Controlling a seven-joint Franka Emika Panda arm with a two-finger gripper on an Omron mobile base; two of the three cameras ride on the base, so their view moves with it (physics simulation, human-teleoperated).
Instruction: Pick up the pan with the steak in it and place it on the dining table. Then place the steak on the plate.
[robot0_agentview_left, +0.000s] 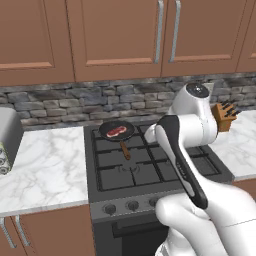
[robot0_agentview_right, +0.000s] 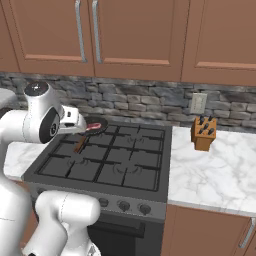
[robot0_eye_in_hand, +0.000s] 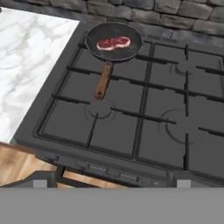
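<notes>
The pan (robot0_eye_in_hand: 114, 41) sat on the stove (robot0_eye_in_hand: 144, 109) at its back left corner, over the rear left burner, with the steak (robot0_eye_in_hand: 113, 43) lying flat inside it, roughly in the middle of the pan's floor. Its wooden handle (robot0_eye_in_hand: 103, 81) ran straight out from the rim toward the stove's front edge — long axis roughly front to back, tilted slightly left at the free end. In the hand view the pan lay straight ahead of the claw, well apart from it; nothing was between the finger tips. The claw stood spread wide and empty. Judging from this, the coming move would call for reaching forward and coming down across the handle, jaws set crosswise to its length — the free end being the nearest part.
</notes>
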